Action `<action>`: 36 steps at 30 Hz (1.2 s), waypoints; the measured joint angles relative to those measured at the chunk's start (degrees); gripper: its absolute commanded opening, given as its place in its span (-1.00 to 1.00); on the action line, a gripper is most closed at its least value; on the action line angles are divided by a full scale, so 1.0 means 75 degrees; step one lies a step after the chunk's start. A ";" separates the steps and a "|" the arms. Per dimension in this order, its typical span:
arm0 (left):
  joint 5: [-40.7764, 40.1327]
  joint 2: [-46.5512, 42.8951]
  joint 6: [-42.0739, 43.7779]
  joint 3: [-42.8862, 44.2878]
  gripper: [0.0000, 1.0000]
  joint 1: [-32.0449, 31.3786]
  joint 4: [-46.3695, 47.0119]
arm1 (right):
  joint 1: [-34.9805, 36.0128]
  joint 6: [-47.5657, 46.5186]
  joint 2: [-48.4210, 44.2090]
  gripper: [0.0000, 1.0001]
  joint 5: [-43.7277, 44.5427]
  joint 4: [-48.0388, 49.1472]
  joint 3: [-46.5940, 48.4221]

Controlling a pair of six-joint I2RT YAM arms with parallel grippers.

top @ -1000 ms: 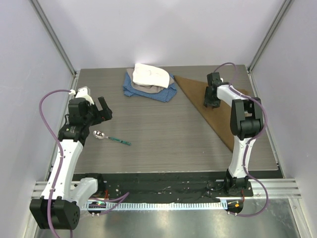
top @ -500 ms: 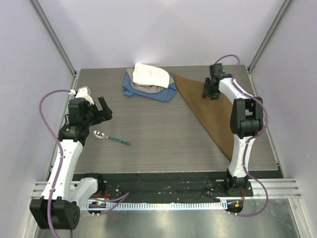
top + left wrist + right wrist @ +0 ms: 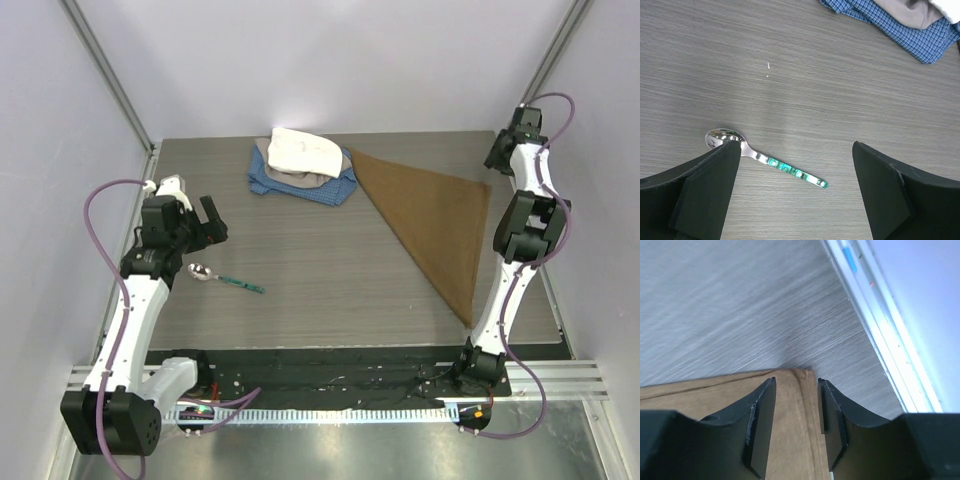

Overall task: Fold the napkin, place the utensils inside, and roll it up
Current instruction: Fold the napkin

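Left end effector [image 3: 795, 150] gapes wide above the spoon [image 3: 766, 160]; right end effector [image 3: 796, 385], jaws narrowly parted, sits over the napkin's [image 3: 435, 220] corner.

A finger of the left end effector [image 3: 795, 146] covers part of the spoon [image 3: 771, 162] bowl. The blue checked cloth [image 3: 900, 25] runs off the far edge of the left wrist view. The napkin [image 3: 792, 440] is cut off at the bottom edge of the right wrist view, and the fingers of the right end effector [image 3: 796, 385] hide its flanks. From above, those fingers are too small to make out.
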 measured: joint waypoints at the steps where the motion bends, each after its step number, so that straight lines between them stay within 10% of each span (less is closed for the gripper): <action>1: -0.0003 0.0044 0.0003 0.0006 1.00 0.0000 -0.0015 | -0.0009 -0.0009 0.0131 -0.10 -0.0038 0.0000 0.0052; 36: -0.0052 0.0344 0.0047 0.0117 1.00 0.0003 -0.0099 | 0.0038 -0.0373 0.1046 -0.45 -0.0382 -0.0163 0.0146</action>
